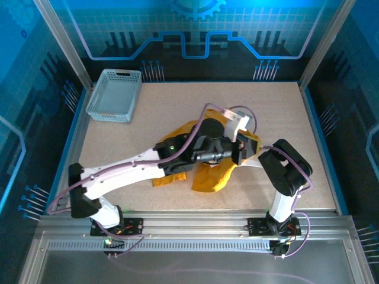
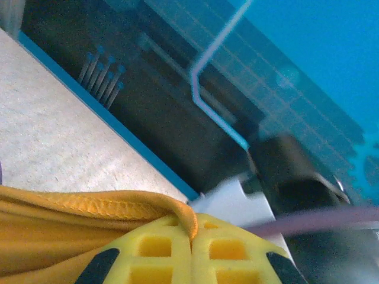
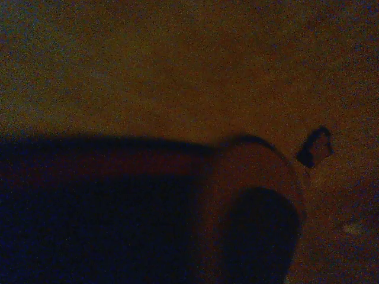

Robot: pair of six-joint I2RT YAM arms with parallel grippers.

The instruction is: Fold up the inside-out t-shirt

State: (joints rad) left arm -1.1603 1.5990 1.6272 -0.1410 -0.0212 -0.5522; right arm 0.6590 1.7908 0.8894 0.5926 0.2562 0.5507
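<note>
Pinching the mustard t-shirt by its hem in the closed left gripper; risking snagging on the cloth-buried right gripper, opening untellable.

The t-shirt is mustard-yellow soft cloth, hanging in loose folds from the raised left hand over the middle of the table — not spread flat. One rounded lobe reaches toward the near edge, and another part is bunched up at the far right. What shows of it is plain. Seen from the left wrist, a stitched edge curls up and is pinched between the closed fingers of the left hand
</note>
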